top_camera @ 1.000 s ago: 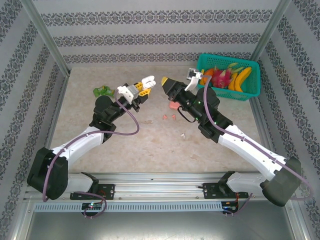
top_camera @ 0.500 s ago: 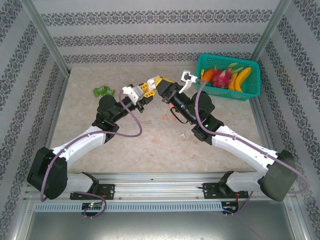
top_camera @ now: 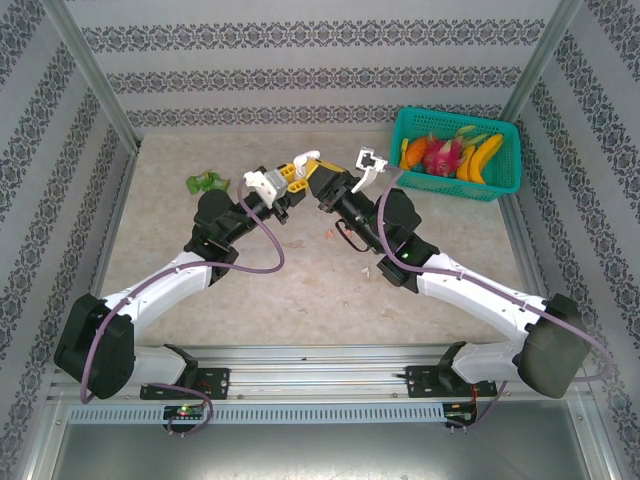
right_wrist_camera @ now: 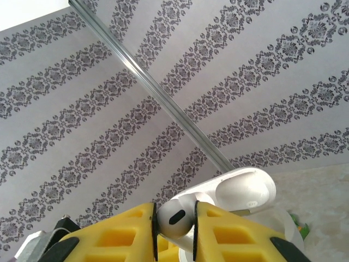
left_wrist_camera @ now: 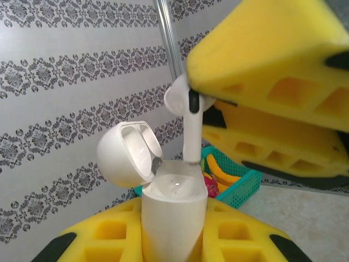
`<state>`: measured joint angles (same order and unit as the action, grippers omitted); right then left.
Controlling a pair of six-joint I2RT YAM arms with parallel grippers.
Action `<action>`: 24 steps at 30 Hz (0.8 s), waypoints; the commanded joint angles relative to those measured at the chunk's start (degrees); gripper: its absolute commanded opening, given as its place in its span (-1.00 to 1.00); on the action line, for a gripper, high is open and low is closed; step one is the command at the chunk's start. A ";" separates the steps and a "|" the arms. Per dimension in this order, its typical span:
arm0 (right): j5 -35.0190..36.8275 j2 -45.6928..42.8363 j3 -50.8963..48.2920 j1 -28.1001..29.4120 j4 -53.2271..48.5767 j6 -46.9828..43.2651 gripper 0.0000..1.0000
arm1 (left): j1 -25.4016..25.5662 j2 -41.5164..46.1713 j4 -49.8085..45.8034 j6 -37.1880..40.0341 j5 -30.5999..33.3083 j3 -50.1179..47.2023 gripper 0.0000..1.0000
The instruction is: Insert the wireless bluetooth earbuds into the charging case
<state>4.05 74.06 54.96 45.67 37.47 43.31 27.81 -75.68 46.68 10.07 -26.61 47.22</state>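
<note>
One white earbud [left_wrist_camera: 191, 134], pinched by the right hand [right_wrist_camera: 175, 228], stands stem-down at the mouth of the open white charging case [left_wrist_camera: 174, 210] pinched by the left hand [left_wrist_camera: 174, 240].

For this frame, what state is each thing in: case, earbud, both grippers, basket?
charging case: upright, lid open, clamped at its base.
white earbud: pinched by its head, stem pointing down, tip at the case rim, not yet seated.
left gripper: shut on the charging case.
right gripper: shut on the white earbud.
basket: holding fruit.
</note>
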 commanded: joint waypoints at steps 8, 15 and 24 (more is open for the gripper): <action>0.90 2.47 -0.01 1.20 4.15 0.20 -0.57 | 1.02 0.18 0.78 -1.28 0.44 1.55 -1.00; 1.08 3.36 -0.42 1.40 4.69 0.05 -0.57 | 1.06 0.45 1.19 -1.79 0.67 1.38 -1.00; 1.48 3.13 -2.70 2.20 4.48 -1.37 -0.57 | 1.02 0.45 2.37 -2.86 2.23 1.30 -1.00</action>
<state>5.08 77.06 53.76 46.78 41.67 43.16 27.81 -75.70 46.41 8.54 -24.97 47.22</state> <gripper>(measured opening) 0.218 0.212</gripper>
